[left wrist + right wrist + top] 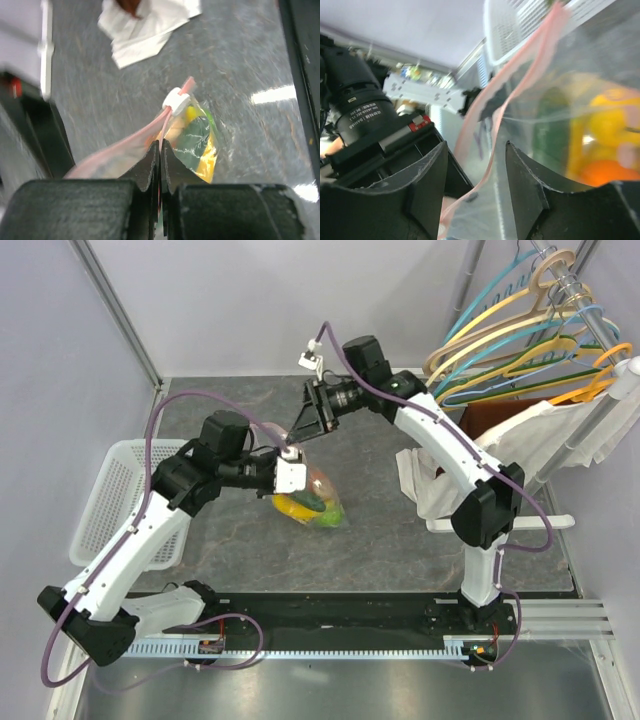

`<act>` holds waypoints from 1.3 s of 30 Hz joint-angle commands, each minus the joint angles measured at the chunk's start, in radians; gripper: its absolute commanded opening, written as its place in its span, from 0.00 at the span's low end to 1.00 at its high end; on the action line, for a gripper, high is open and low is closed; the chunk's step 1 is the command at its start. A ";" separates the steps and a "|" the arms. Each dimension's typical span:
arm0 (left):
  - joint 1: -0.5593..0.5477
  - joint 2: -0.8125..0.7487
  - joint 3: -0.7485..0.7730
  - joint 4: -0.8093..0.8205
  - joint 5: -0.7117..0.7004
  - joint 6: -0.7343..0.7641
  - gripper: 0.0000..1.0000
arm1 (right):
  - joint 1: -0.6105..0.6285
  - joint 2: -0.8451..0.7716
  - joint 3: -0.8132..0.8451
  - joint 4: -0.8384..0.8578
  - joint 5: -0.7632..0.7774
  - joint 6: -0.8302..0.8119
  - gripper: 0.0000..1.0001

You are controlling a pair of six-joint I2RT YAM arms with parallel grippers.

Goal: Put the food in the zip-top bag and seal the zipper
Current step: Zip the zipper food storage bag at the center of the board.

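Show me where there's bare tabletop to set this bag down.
Bare tabletop lies between the zip-top bag and the black base rail, and along the far edge beyond the white basket. Crowded: at the bag, where the left gripper and right gripper meet, and by the white cloth on the right.

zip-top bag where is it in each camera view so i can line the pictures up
top external: zip-top bag hangs at centre, between the two arms' tips.
left wrist: bag at centre, running up from the left gripper, shut on its edge.
right wrist: bag fills the right half.
shared landmark: yellow and green food inside it.
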 commanded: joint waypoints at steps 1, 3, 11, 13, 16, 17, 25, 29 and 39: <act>0.008 -0.002 -0.007 0.219 -0.154 -0.466 0.02 | -0.077 -0.043 0.079 -0.059 0.086 -0.108 0.55; 0.020 0.005 -0.024 0.239 -0.209 -0.537 0.02 | -0.096 -0.072 0.079 -0.078 0.112 -0.137 0.54; 0.045 0.051 0.003 0.306 -0.225 -0.758 0.02 | -0.131 -0.227 0.001 -0.122 0.284 -0.360 0.55; 0.045 0.060 0.017 0.323 -0.222 -0.801 0.02 | -0.143 -0.268 -0.071 -0.119 0.311 -0.392 0.55; 0.045 0.096 0.060 0.338 -0.228 -0.847 0.02 | -0.145 -0.392 -0.191 -0.118 0.325 -0.498 0.54; 0.045 0.118 0.083 0.340 -0.228 -0.861 0.02 | -0.143 -0.417 -0.223 -0.113 0.339 -0.515 0.53; 0.041 0.155 0.109 0.346 -0.166 -0.921 0.02 | -0.139 -0.669 -0.596 0.168 0.399 -0.535 0.48; 0.035 0.176 0.128 0.346 -0.145 -0.938 0.02 | -0.102 -0.659 -0.607 0.191 0.414 -0.587 0.49; 0.034 0.210 0.148 0.329 -0.093 -0.958 0.02 | -0.004 -0.658 -0.648 0.231 0.511 -0.766 0.43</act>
